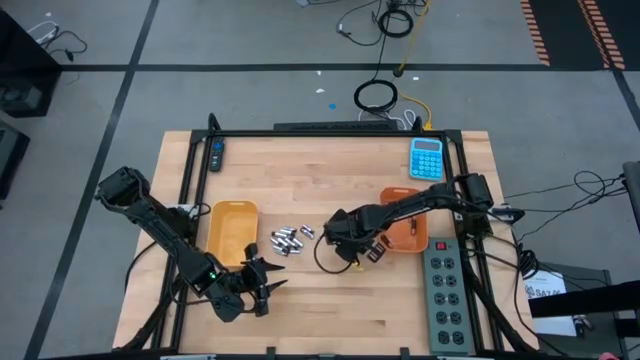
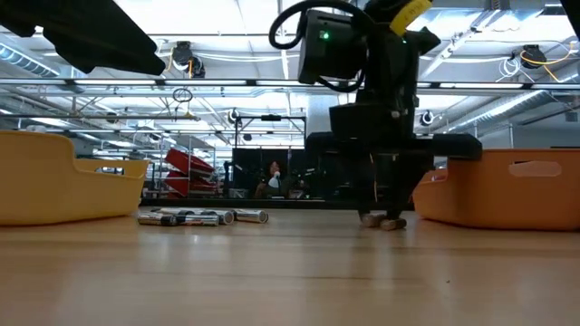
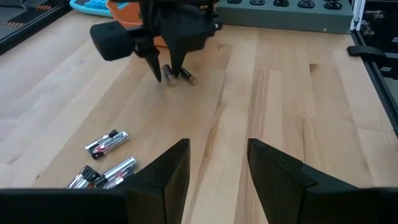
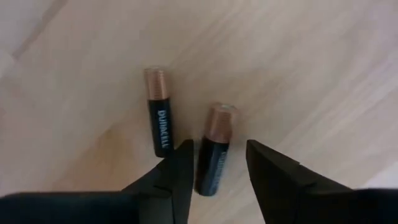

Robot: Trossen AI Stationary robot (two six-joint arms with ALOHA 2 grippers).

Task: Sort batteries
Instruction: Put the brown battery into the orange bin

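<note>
Two black cylindrical batteries with copper-coloured ends lie side by side on the pale wooden desk [image 1: 300,315], near its centre. The right pincer [image 4: 219,163] is down over them, its dark fingers open and straddling the nearer copper-topped battery [image 4: 214,149]; nothing is gripped yet. The second black battery [image 4: 158,118] lies just beside it, at about ten o'clock from it in the right wrist view, and reads "DURACELL" in white.

A cluster of silvery-grey batteries [image 1: 288,239] sits at roughly nine o'clock from the right pincer, next to the yellow plastic tray [image 1: 232,212]. The orange plastic tray [image 1: 392,194] lies at three o'clock.

The left pincer [image 3: 217,165] waits open near the desk's six o'clock edge.

The likely risk: a closing finger nudges the labelled neighbour and sets it rolling, or the round cell squirts out if pinched off-centre.
</note>
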